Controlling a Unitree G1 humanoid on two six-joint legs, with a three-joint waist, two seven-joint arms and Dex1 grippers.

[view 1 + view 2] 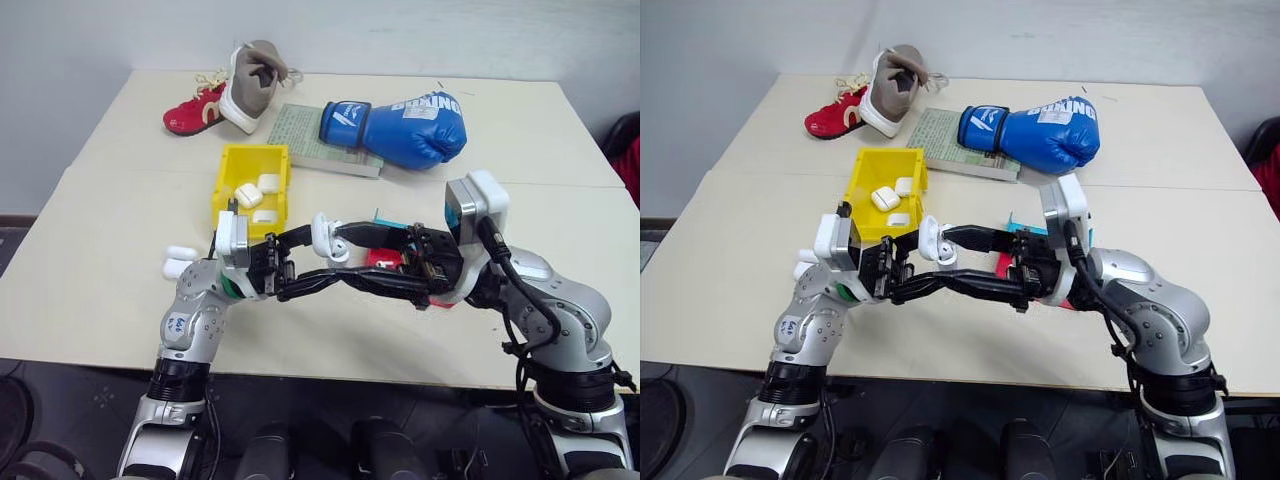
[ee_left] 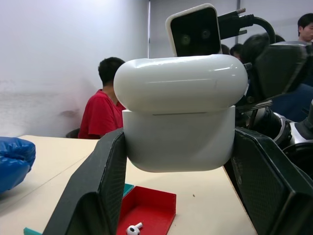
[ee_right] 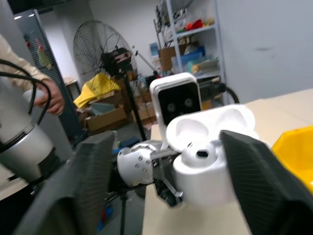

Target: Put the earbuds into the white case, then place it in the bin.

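Note:
My left gripper (image 1: pixel 318 243) is shut on the white case (image 1: pixel 328 240), holding it above the table's front middle. The case's lid stands open, and one earbud (image 3: pixel 199 152) sits inside the case (image 3: pixel 205 166). My right gripper (image 1: pixel 345 258) faces it from the right, open, with one finger on either side of the case and not touching it. Another earbud (image 2: pixel 133 228) lies in the red tray (image 2: pixel 146 205) below. The yellow bin (image 1: pixel 250 152) stands just behind my left gripper with three white cases in it.
Two more white cases (image 1: pixel 180 260) lie on the table left of my left arm. Behind the bin are a book (image 1: pixel 310 140), a blue boxing glove (image 1: pixel 400 128) and shoes (image 1: pixel 225 95). People sit in the room beyond the table.

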